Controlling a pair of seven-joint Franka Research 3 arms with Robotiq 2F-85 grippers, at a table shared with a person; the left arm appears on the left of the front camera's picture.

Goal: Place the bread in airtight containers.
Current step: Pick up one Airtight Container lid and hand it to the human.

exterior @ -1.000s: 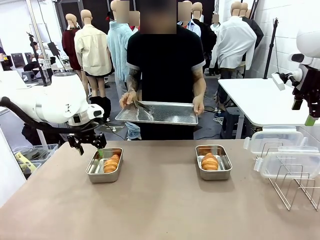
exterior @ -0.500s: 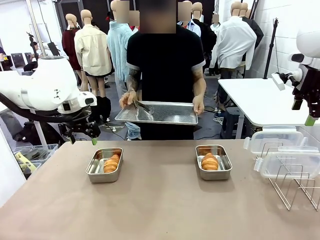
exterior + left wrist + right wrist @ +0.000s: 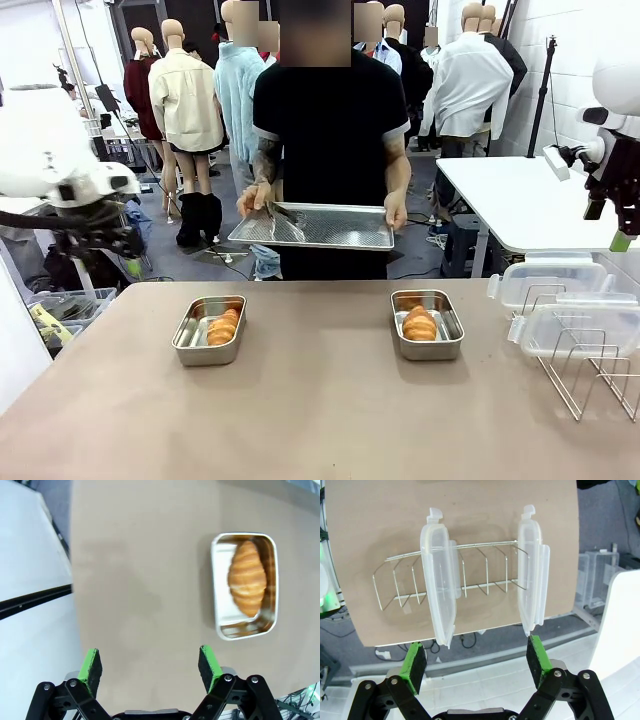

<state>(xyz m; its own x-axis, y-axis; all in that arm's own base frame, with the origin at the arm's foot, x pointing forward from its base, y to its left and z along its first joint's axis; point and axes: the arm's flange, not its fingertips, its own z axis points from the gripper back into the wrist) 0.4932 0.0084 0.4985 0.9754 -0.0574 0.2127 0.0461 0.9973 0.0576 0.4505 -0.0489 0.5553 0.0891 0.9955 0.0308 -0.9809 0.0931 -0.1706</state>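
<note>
The brown table (image 3: 320,420) spans the front view, and a person in a black shirt (image 3: 330,130) stands at its far edge, both hands holding a perforated steel tray (image 3: 335,228) above that edge; what look like tongs (image 3: 285,214) lie on the tray by one hand, though the view is too coarse to be sure. The left arm (image 3: 45,165) hangs off the table's left end, clear of the surface, and its gripper (image 3: 150,661) is spread wide with nothing between the green pads. At the table's right end the right gripper (image 3: 476,659) is likewise wide and empty, looking down on a wire rack (image 3: 470,544) that holds two clear lids (image 3: 440,580) on edge. Two uncovered steel containers sit on the table, one left of its middle (image 3: 183,338) and one right of its middle (image 3: 448,322), well apart. Each holds one croissant roll, the left (image 3: 224,326) and the right (image 3: 419,323).
</note>
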